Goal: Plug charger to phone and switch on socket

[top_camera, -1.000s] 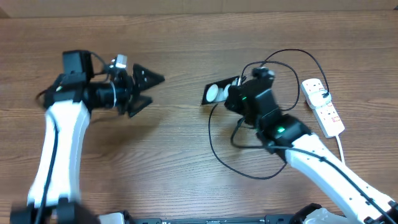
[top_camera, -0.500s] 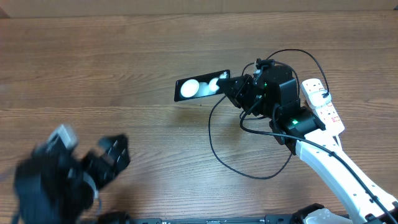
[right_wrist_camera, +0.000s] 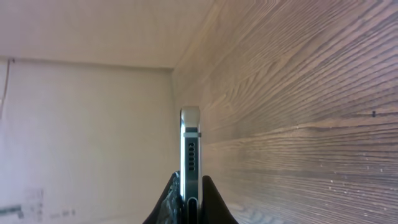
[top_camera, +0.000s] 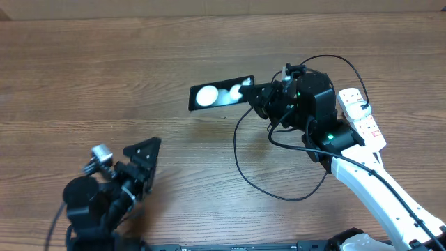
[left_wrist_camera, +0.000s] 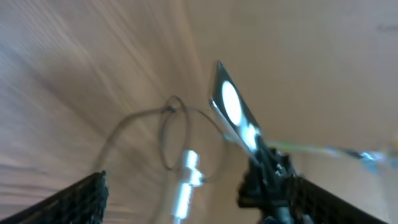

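The phone (top_camera: 219, 94) is a black glossy slab with two white reflections, held off the table at its right end by my right gripper (top_camera: 256, 95), which is shut on it. In the right wrist view the phone (right_wrist_camera: 191, 155) stands edge-on between the fingertips, its port end toward the camera. The charger cable (top_camera: 237, 157) loops thin and black on the table below and around the right arm. The white socket (top_camera: 362, 118) lies at the far right. My left gripper (top_camera: 143, 167) is open and empty near the front left. In its blurred view the phone (left_wrist_camera: 235, 115) and cable (left_wrist_camera: 166, 134) lie ahead.
The socket's thick white cord (top_camera: 382, 164) runs toward the front right. Bare wooden table (top_camera: 104, 63) stretches across the left and back. A pale wall or board (right_wrist_camera: 87, 124) shows beyond the table edge in the right wrist view.
My left arm swung from the back left down to the front left, still open. My right gripper turned and pushed the phone out to the left, so its whole face shows now.
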Controlling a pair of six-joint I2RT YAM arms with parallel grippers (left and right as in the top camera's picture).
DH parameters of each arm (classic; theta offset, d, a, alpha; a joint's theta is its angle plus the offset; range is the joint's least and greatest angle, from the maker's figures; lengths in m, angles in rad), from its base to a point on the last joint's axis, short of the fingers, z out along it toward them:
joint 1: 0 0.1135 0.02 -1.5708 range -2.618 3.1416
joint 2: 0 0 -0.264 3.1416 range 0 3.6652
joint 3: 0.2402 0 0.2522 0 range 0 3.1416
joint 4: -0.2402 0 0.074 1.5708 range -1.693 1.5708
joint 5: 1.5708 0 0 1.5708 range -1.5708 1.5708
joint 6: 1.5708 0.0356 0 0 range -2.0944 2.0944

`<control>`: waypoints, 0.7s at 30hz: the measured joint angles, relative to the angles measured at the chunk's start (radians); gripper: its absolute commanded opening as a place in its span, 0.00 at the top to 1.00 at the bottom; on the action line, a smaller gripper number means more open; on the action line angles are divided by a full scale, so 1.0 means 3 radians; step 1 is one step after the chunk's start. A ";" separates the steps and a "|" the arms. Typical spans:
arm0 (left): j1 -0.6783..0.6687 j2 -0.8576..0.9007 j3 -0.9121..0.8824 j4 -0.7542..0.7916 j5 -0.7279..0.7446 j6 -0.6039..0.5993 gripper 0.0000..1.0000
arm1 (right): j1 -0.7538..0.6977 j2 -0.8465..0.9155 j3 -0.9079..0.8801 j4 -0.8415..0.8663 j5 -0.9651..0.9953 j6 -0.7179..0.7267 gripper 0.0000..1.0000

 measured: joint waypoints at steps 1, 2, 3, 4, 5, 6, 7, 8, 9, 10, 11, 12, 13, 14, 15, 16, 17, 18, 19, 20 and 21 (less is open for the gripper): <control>0.0000 0.0023 -0.0151 0.0292 0.0139 -0.0170 0.09 | 0.0014 0.0000 0.0000 -0.0001 0.0064 0.0039 0.96; 0.0000 0.0036 -0.0226 0.0425 0.0206 -0.0303 0.10 | 0.0025 0.0000 0.0000 0.0000 0.0137 0.0061 0.96; -0.0005 0.0046 -0.0306 0.0554 0.0272 -0.0446 0.10 | 0.0051 0.0000 0.0000 0.0001 0.0225 0.0081 0.96; -0.0011 0.0052 -0.0371 0.0641 0.0328 -0.0593 0.12 | 0.0090 0.0000 0.0000 0.0001 0.0322 0.0104 0.96; -0.0032 0.0052 -0.0409 0.0684 0.0354 -0.0710 0.14 | 0.0131 0.0000 0.0000 0.0000 0.0404 0.0127 0.96; -0.0058 0.0051 -0.0432 0.0708 0.0362 -0.0814 0.16 | 0.0182 0.0000 0.0000 0.0005 0.0482 0.0145 0.96; -0.0099 0.0051 -0.0441 0.0725 0.0354 -0.0902 0.18 | 0.0248 0.0000 0.0000 0.0010 0.0563 0.0172 0.96; -0.0139 0.0051 -0.0443 0.0734 0.0342 -0.0979 0.20 | 0.0324 0.0000 0.0000 0.0025 0.0637 0.0210 0.96; -0.0186 0.0051 -0.0443 0.0748 0.0312 -0.1049 0.22 | 0.0393 0.0000 0.0000 0.0033 0.0696 0.0238 0.96; -0.0243 0.0051 -0.0443 0.0768 0.0258 -0.1123 0.24 | 0.0468 0.0000 0.0000 0.0036 0.0759 0.0262 0.96; -0.0310 0.0052 -0.0443 0.0792 0.0203 -0.1199 0.26 | 0.0543 0.0000 0.0000 0.0031 0.0824 0.0287 0.96; -0.0388 0.0052 -0.0445 0.0832 0.0122 -0.1260 0.28 | 0.0629 0.0000 0.0000 0.0022 0.0895 0.0319 0.96; -0.0451 0.0052 -0.0445 0.0875 0.0045 -0.1319 0.28 | 0.0696 0.0000 0.0000 0.0005 0.0949 0.0342 0.96; -0.0505 0.0052 -0.0445 0.0903 -0.0022 -0.1354 0.29 | 0.0759 0.0000 0.0000 -0.0004 0.1002 0.0383 0.96; -0.0568 0.0051 -0.0445 0.0937 -0.0117 -0.1405 0.30 | 0.0814 0.0000 0.0000 -0.0010 0.1024 0.0421 0.96; -0.0635 0.0052 -0.0445 0.0973 -0.0221 -0.1456 0.31 | 0.0861 0.0000 0.0000 -0.0024 0.1047 0.0465 0.96; -0.0696 0.0052 -0.0445 0.1006 -0.0327 -0.1507 0.32 | 0.0891 0.0000 0.0000 -0.0027 0.1059 0.0500 0.96; -0.0739 0.0055 -0.0445 0.1027 -0.0404 -0.1540 0.32 | 0.0916 0.0000 0.0000 -0.0028 0.1069 0.0542 0.96; -0.0783 0.0069 -0.0445 0.1072 -0.0497 -0.1582 0.33 | 0.0931 0.0000 0.0000 -0.0034 0.1071 0.0587 0.96; -0.0815 0.0090 -0.0445 0.1115 -0.0565 -0.1605 0.33 | 0.0935 0.0000 0.0000 -0.0048 0.1050 0.0633 0.96; -0.0839 0.0117 -0.0445 0.1165 -0.0621 -0.1619 0.33 | 0.0935 0.0000 0.0001 -0.0067 0.1034 0.0679 0.96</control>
